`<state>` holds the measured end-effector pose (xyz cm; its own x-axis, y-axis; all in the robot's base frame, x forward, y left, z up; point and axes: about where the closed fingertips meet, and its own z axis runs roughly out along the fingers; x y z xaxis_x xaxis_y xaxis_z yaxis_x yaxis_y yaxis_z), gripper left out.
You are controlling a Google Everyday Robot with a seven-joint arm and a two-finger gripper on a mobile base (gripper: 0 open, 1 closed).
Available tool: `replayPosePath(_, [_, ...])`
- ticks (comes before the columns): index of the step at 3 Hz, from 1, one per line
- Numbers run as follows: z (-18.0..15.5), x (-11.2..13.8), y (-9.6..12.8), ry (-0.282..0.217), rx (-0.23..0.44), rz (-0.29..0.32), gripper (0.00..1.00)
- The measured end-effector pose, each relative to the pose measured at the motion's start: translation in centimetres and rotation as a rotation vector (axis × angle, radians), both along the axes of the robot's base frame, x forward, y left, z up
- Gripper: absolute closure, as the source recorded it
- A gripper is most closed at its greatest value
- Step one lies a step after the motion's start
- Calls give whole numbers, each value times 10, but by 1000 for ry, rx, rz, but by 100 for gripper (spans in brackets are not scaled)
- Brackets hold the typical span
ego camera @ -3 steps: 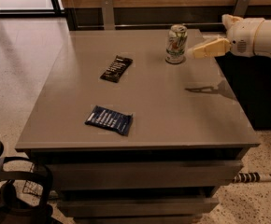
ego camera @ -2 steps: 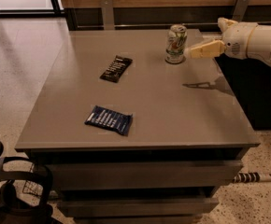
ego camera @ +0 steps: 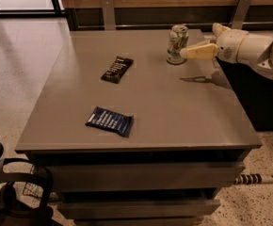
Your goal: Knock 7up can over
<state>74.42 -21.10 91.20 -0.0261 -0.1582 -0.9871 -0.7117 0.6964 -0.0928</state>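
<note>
The 7up can point(ego camera: 177, 44) stands upright near the desk's point(ego camera: 174, 117) far edge, at about 10 o'clock from the claw point(ego camera: 185, 53), which is wide open, its fingers lined up in this view, just beside the can's right flank.

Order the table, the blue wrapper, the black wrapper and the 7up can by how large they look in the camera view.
1. table
2. blue wrapper
3. black wrapper and 7up can: about alike, not ranked; both farther away.
The gripper is at the can's right in the picture.
</note>
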Motion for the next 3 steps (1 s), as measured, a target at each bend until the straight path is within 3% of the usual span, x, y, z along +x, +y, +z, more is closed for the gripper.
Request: replayPosePath(3, [-13, 30, 20, -15, 93, 26, 0])
